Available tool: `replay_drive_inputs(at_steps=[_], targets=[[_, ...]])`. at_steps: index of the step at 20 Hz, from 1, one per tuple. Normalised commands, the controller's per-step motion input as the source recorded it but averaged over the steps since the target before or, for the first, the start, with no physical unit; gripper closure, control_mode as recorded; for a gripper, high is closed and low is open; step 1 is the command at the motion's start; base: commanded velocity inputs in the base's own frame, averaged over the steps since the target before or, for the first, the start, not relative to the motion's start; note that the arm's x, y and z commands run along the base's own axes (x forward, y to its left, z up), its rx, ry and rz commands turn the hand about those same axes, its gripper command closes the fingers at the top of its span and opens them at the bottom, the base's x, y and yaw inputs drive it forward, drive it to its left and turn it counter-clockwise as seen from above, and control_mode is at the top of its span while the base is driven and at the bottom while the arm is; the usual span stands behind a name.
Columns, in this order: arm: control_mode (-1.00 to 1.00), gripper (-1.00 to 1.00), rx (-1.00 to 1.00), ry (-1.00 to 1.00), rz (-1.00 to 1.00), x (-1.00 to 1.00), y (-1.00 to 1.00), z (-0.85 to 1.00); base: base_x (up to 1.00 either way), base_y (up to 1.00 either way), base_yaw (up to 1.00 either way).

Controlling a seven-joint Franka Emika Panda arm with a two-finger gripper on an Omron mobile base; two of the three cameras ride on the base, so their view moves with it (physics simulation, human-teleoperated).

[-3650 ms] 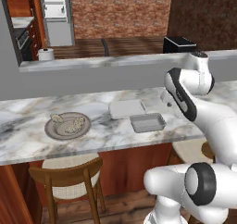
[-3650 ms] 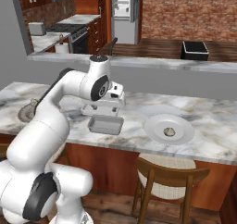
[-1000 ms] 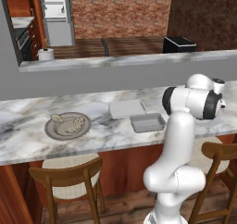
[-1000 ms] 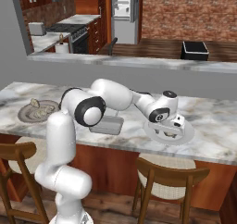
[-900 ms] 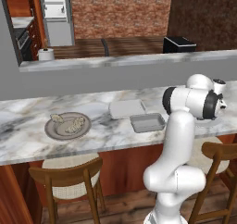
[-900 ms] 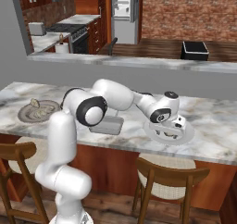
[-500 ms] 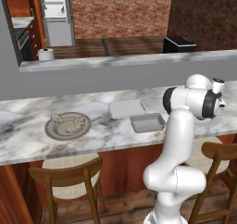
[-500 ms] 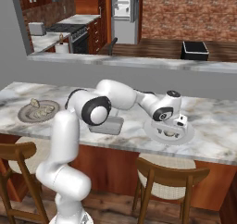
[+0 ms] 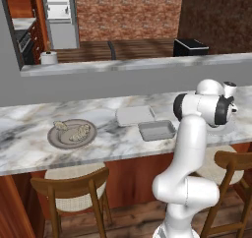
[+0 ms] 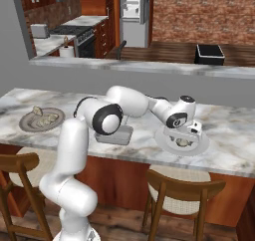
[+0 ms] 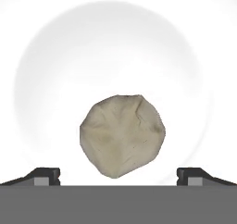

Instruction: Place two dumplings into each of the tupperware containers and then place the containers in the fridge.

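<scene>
Tool (image 11: 118, 174) open wide, poised over single dumpling (image 11: 122, 136) on white plate (image 11: 41, 56). Step: first pickup. Next: descend, close fingers around dumpling.

Marble counter and stools
A grey-brown plate (image 9: 72, 134) and a white plate (image 10: 182, 144) sat well apart on the marble counter (image 9: 118, 143), wooden stools (image 9: 76, 193) below.
</scene>
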Motion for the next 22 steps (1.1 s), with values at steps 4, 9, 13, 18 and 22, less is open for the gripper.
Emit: replay_drive_inputs(at_steps=[4,9,13,18,22], targets=[[-1.00,-1.00,0.00,0.00,0.00,0.08,-0.04,-0.01,0.00,0.00,0.00],[-1.00,-1.00,0.00,0.01,0.00,0.12,-0.01,-0.10,0.00,0.00,0.00],[-1.00,-1.00,0.01,0.04,0.00,0.08,-0.01,-0.14,0.00,0.00,0.00],[-1.00,-1.00,0.01,0.04,0.00,0.07,-0.02,-0.16,0.00,0.00,0.00],[-1.00,-1.00,0.01,0.05,0.00,0.05,-0.02,-0.15,0.00,0.00,0.00]])
